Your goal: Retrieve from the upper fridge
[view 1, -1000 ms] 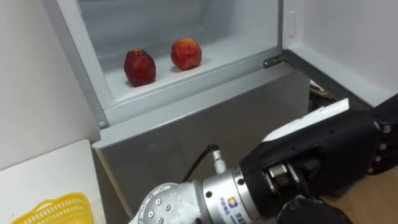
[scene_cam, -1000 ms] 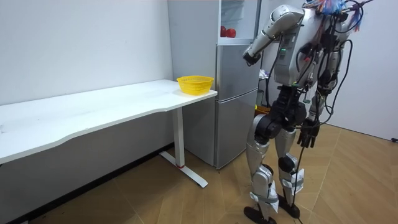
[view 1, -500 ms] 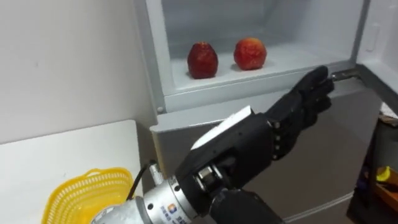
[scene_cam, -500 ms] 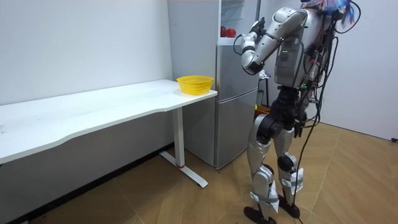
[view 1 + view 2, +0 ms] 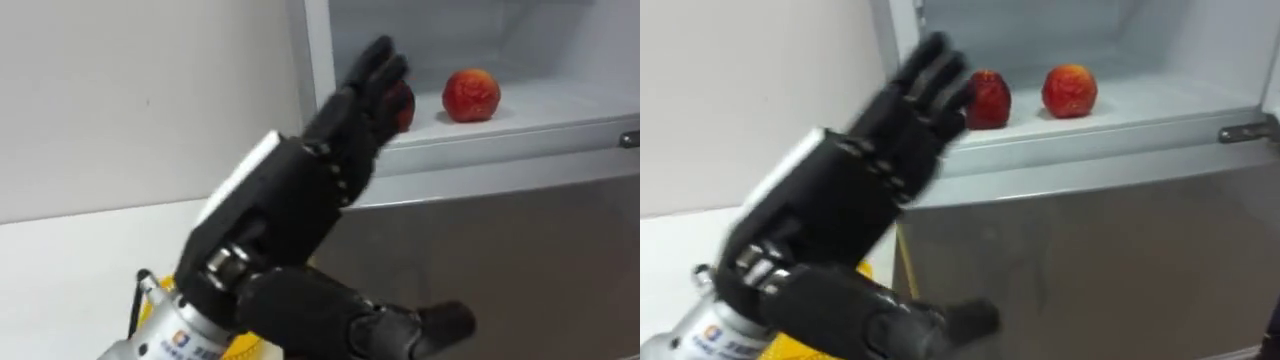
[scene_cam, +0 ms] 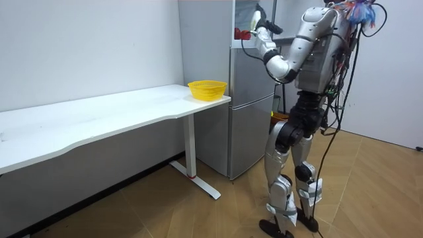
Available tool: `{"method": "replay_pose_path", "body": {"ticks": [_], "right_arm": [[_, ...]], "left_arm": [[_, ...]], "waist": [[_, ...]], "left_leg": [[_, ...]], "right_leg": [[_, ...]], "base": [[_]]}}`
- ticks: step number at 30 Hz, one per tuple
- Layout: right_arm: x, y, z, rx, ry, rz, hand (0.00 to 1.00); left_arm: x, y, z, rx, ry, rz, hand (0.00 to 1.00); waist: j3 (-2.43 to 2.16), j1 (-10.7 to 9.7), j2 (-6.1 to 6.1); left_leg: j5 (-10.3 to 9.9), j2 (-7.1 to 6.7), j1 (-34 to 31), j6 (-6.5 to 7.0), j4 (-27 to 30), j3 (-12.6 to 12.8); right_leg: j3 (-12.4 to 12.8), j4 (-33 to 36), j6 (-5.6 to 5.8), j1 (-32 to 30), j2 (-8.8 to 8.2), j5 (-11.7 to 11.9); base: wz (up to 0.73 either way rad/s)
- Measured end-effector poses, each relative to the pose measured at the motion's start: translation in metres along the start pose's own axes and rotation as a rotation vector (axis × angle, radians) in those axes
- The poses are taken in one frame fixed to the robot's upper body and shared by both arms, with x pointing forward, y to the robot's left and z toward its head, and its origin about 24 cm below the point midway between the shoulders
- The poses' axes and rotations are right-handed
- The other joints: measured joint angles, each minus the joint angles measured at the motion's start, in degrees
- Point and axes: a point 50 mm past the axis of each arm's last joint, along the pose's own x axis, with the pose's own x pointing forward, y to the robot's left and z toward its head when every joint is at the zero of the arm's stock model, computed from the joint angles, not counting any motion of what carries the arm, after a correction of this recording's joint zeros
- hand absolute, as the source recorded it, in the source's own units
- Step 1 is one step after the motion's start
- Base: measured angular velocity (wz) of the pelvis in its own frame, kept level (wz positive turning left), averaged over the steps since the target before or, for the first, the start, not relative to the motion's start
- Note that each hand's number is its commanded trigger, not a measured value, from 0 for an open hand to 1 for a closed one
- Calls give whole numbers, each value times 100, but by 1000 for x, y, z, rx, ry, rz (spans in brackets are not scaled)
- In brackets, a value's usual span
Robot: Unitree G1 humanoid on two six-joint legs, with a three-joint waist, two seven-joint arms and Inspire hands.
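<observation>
In the left eye view, the left robot hand [image 5: 285, 205] is raised in front of the open upper fridge compartment [image 5: 560, 125]. Its fingers [image 5: 365, 80] are straight and spread wide, holding nothing. Two red apples sit on the compartment's floor. The left apple [image 5: 404, 105] is partly covered by the fingertips, and we cannot tell whether they touch it. The right apple [image 5: 471, 94] sits apart, further along.

In the right eye view, the left apple lies just beside the fingertips and most of it shows. The right apple stands clear of the hand.

In the room view, the robot stands at the fridge [image 6: 251, 106] with its left arm lifted to the upper compartment. A yellow basket [image 6: 207, 88] rests on the white surface [image 6: 99, 116] beside it.

We judge an apple to be light and firm, with wrinkled skin that may slip or roll. We would curl the fingers around its widest part with the thumb opposite, and squeeze gently, since it bruises.
</observation>
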Motion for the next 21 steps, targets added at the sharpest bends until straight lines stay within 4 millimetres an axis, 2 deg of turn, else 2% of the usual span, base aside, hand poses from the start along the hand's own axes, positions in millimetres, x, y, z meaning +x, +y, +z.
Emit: {"method": "replay_pose_path", "body": {"ticks": [2,4,7,8,9,10,15,17,21], "right_arm": [[-1,4,-8,23,8,4,0],[-2,6,-19,75,27,-7,0],[-3,9,-29,77,47,-13,0],[-3,9,-31,81,48,-13,0],[-4,9,-34,96,49,-17,0],[-4,10,-37,103,53,-24,0],[-5,10,-42,113,63,-19,0],[-5,11,-44,109,66,-12,0],[-5,9,-40,111,59,-12,0]], "left_arm": [[-18,18,-1,83,46,138,0],[-47,40,0,210,131,334,0],[-80,62,2,318,215,564,0],[-86,65,3,331,222,608,0],[-102,71,6,361,237,710,0],[-118,76,7,385,256,805,0],[-164,95,4,450,349,1107,0],[-179,100,-4,460,393,1188,0],[-225,102,-31,442,594,1350,0]], "waist": [[4,65,-6],[8,210,-12],[-5,354,19],[3,366,-1],[0,476,6],[-3,497,23],[2,609,68],[7,605,81],[4,635,26]], "left_leg": [[1,-6,4,-2,5,-31],[-1,-6,-12,2,43,-80],[-8,-19,-57,8,109,-106],[-8,-22,-50,8,103,-114],[-8,-19,-33,8,93,-120],[-9,-18,-24,9,93,-123],[-9,-22,9,7,89,-149],[-9,-72,38,7,77,-187],[-8,-85,46,5,2,-204]], "right_leg": [[-99,-6,0,46,-6,-2],[-101,-20,-12,47,-16,-30],[-82,-80,-37,52,-5,-50],[-78,-92,-38,66,-1,-50],[-74,-88,-39,65,-1,-50],[-65,-90,-40,71,-1,-49],[-79,-89,-42,116,0,-50],[-90,-91,-44,159,-5,-57],[-136,-86,-50,155,-20,-82]], "base": [[8],[9],[11],[5],[0],[-3],[2],[9],[1]]}}
